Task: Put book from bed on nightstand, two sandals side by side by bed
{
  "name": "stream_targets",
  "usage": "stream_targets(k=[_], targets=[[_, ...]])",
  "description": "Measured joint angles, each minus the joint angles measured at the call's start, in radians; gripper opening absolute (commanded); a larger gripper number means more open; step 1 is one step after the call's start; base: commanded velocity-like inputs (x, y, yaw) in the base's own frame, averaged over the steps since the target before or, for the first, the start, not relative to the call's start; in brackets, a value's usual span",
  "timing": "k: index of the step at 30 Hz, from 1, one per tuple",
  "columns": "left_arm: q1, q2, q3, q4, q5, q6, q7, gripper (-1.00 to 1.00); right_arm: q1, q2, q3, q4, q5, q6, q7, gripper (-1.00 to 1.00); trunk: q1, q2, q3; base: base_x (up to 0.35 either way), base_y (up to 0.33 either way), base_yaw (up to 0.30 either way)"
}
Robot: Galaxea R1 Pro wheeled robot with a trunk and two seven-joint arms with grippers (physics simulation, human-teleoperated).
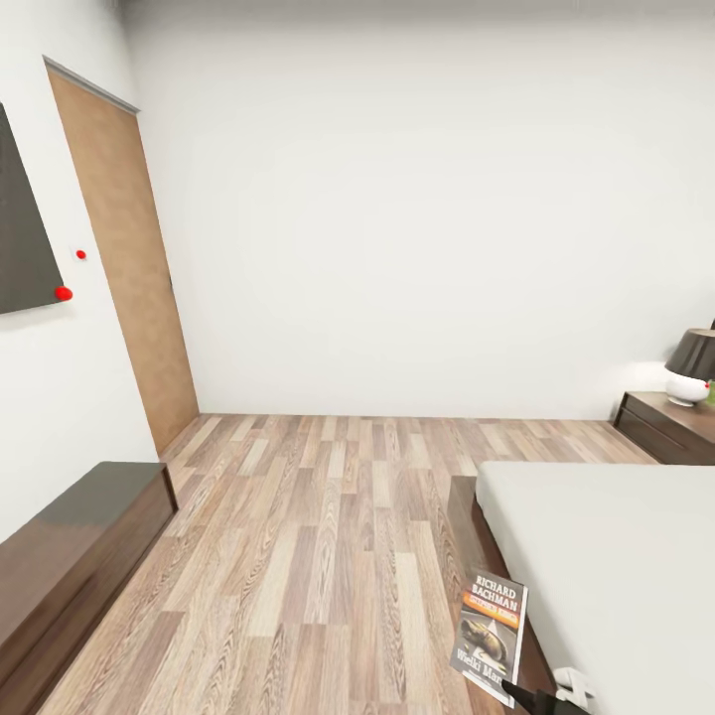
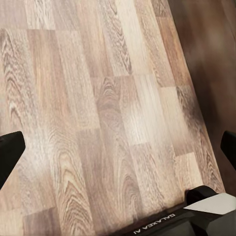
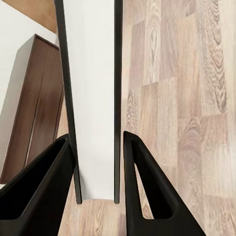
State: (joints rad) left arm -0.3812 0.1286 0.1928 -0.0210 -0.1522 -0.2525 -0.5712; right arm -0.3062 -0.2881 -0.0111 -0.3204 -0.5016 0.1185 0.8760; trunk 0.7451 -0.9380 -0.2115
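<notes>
Book handling is what this moment is about, and the scene reads left to right. At the far left a low glossy dark-brown wooden cabinet (image 1: 74, 556) is sitting against the white wall, with a tall tan wooden door (image 1: 124, 258) standing shut beyond it. The left gripper (image 2: 118, 147) is hanging over the bare light-brown wood-plank floor (image 1: 308, 536), its black fingers spread wide apart and grasping nothing, probably kept free for later work. Further right, the thick dark-covered book (image 1: 490, 636) with white "RICHARD BACHMAN" lettering and an orange band is being carried upright above the floor, just beside the dark frame of the low bed (image 1: 606, 566) with its light-grey mattress. The right gripper (image 3: 96, 167) is clenching the book edge-on between its two black fingers, which keeps it steady for travel. At the far right, the dark reddish-brown wooden nightstand (image 1: 670, 427) carrying a dark-shaded lamp (image 1: 692, 367) is waiting, well apart, as the likely destination.
</notes>
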Motion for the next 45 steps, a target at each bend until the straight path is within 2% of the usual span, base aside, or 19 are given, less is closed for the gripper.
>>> stream_targets(k=[14, 45], targets=[[0.020, -0.005, 0.000, -0.001, 0.000, 0.000, -0.005, 1.00, 0.000, -0.001, 0.000, 0.000, 0.000, 0.000, 0.000, -1.00, 0.000, 0.000, 0.000, 0.000, 0.000, 0.000], [0.020, -0.005, 0.000, -0.001, 0.000, 0.000, -0.005, 1.00, 0.000, 0.000, 0.000, 0.000, 0.000, 0.000, 0.000, -1.00, 0.000, 0.000, -0.032, 0.000, 0.000, 0.000]])
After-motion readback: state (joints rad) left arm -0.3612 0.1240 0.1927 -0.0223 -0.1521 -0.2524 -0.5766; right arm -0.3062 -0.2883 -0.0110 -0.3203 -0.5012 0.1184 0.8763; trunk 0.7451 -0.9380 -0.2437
